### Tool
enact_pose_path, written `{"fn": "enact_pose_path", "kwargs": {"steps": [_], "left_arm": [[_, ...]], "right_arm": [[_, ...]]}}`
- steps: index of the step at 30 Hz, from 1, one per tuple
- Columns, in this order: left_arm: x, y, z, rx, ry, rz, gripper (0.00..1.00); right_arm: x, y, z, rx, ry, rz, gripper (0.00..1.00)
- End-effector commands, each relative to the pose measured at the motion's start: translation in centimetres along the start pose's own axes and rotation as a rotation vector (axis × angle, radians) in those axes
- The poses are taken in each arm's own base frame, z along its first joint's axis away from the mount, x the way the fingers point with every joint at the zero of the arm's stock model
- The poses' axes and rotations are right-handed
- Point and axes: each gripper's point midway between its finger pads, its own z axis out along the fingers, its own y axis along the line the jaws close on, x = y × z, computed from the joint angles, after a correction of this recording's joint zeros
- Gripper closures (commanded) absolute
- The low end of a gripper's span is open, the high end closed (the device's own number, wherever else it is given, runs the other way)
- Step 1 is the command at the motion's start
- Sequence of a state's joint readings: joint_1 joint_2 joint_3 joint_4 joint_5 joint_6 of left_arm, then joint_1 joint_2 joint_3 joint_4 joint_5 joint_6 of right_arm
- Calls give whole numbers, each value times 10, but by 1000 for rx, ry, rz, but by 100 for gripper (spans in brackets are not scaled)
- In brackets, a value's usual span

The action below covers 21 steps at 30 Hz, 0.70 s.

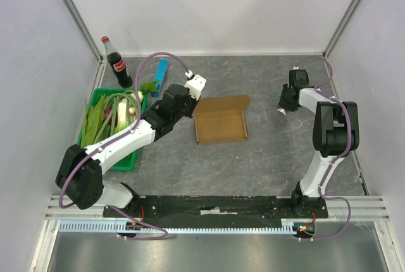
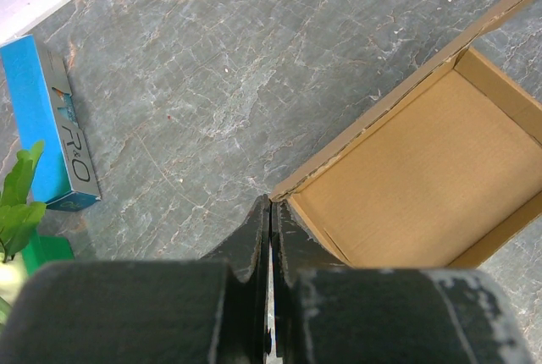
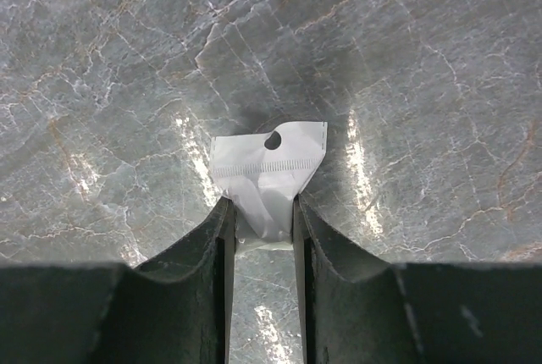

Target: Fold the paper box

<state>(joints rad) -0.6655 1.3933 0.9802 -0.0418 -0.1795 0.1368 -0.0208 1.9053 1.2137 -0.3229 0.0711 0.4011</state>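
Note:
The paper box (image 1: pixel 221 126) lies in the middle of the table as an open brown cardboard tray, its lid flap folded out toward the back. My left gripper (image 1: pixel 192 111) is shut on the edge of the lid flap. Its tips (image 2: pixel 271 205) rest against the left end of the flap. Far to the right, my right gripper (image 1: pixel 286 105) is low over the table. Its fingers (image 3: pixel 262 203) pinch a small white plastic packet (image 3: pixel 269 161) from both sides, and the packet is crumpled between them.
A green crate (image 1: pixel 130 164) of leafy vegetables (image 1: pixel 104 117) stands at the left, under the left arm. A cola bottle (image 1: pixel 116 63) and a slim blue bar (image 1: pixel 162 73) are at the back left. In the left wrist view, the blue bar (image 2: pixel 51 118) lies beside green leaves (image 2: pixel 17 203).

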Motion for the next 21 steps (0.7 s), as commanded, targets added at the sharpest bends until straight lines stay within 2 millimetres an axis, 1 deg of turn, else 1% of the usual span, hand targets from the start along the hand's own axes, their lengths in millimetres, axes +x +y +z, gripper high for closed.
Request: {"fn": "enact_pose_path", "kwargs": {"steps": [1,2,3,4,5,6,7,8,9,10,11,12,13,14,15,16,17,18,19,21], "left_arm": [[-16,-1,-7,7,-54,22,98],[-16,-1,-7,7,-53,21,98],[-15,0,-7,4,-50,23,98],[-16,0,-7,2,-52,22,98],[-15,0,-7,3,-51,24,98],[-16,0,-7,3,-51,24,98],[-15,0,-7,3,-51,24,98],[-14,0,-5,3,-46,23,98],[-14,0,-6,3,-46,23,98],[-14,0,-5,3,-46,23,98],[-13,-1,-4,7,-44,25,98],[-13,-1,-4,5,-44,24,98],[-13,0,-4,2,-42,27,98],[-12,-1,-3,1,-39,30,98],[-10,0,-2,-3,-32,34,98],[-10,1,-2,-7,-33,37,98],[-9,1,-1,-11,-27,39,98],[-9,1,-1,-13,-27,37,98],[-11,2,-2,-14,-33,38,98],[-12,0,-3,-4,-36,34,98]], "right_arm": [[4,4,-19,-56,-7,18,76],[2,6,-27,-69,-18,17,78],[7,6,-33,-73,-15,26,81],[0,10,-50,-89,-53,29,82],[4,23,-60,-157,-49,23,83],[18,25,-65,-176,-30,19,83],[23,45,-89,-225,-54,-24,83],[30,55,-101,-249,-62,-48,83],[47,60,-108,-261,-50,-74,83],[56,86,-137,-329,-88,-119,83],[66,98,-150,-365,-95,-140,83],[94,116,-161,-411,-73,-193,83],[99,126,-179,-453,-96,-186,83],[109,132,-186,-468,-92,-208,83],[114,138,-192,-472,-104,-219,83],[124,157,-207,-520,-129,-251,83],[134,166,-210,-548,-138,-244,83],[138,179,-215,-588,-165,-258,83],[143,200,-221,-636,-213,-278,83],[145,220,-221,-658,-252,-320,83]]}}
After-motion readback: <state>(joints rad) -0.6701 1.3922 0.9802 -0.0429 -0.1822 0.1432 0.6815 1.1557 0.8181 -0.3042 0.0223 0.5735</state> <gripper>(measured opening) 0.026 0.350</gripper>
